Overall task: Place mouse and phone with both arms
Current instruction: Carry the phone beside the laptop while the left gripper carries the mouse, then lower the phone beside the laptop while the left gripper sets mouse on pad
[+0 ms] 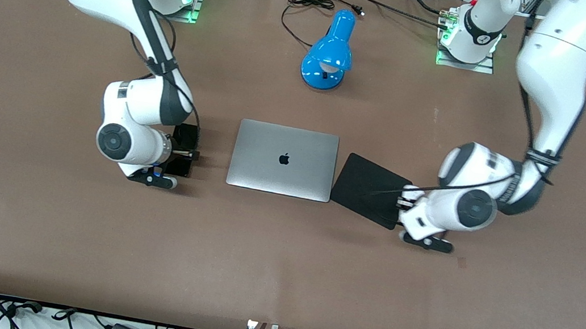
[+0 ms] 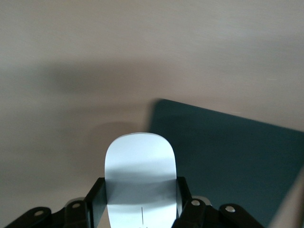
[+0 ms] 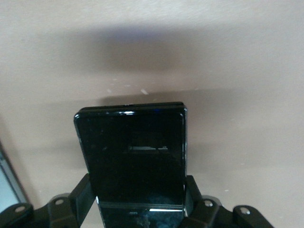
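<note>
Phone (image 3: 130,156) and mouse (image 2: 140,178) were both lifted but neither was set down yet. Beside the laptop (image 1: 283,160) toward the right arm's end of the tabletop (image 1: 279,266), the right gripper (image 3: 137,209) held the phone clamped between its jaws. The left gripper (image 2: 140,209), jaws closed on the mouse's sides, hung over the pad (image 2: 228,161) edge.

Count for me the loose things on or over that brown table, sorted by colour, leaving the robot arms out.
Black: 2, the phone in the right pincer and the mouse pad.
White: 1, the mouse in the left pincer.
Silver: 1, the laptop.
Blue: 1, the desk lamp.
Total: 5.
</note>
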You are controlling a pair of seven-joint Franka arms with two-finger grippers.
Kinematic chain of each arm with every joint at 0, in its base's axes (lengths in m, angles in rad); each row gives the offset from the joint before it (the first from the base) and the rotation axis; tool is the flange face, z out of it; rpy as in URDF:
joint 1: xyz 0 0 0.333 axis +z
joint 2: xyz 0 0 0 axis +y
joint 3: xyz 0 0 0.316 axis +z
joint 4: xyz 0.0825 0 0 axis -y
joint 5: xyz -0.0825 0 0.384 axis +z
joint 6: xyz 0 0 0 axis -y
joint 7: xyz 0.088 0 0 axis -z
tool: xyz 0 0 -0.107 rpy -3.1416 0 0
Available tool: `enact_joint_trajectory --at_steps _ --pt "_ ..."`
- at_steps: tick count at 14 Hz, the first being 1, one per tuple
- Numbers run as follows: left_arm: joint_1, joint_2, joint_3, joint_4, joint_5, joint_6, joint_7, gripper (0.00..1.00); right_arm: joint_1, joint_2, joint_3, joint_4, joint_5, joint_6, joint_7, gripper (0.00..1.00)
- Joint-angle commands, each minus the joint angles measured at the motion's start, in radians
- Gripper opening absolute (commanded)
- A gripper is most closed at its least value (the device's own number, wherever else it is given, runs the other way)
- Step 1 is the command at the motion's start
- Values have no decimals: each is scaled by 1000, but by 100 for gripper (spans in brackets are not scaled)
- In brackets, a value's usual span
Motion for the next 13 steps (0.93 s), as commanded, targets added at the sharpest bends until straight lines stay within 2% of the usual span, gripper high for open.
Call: enact_joint_trajectory --at_steps 1,3,4,13 --pt "-49 18 9 11 -30 2 -53 60 31 6 -6 8 26 14 40 38" --pt "-94 27 9 11 -33 56 -56 60 34 17 -4 6 30 28 65 38" --pt "-103 37 9 11 -33 56 -63 60 37 23 -4 6 59 34 71 38" --pt "-91 66 10 10 -31 86 -73 61 86 57 -6 8 69 85 70 38"
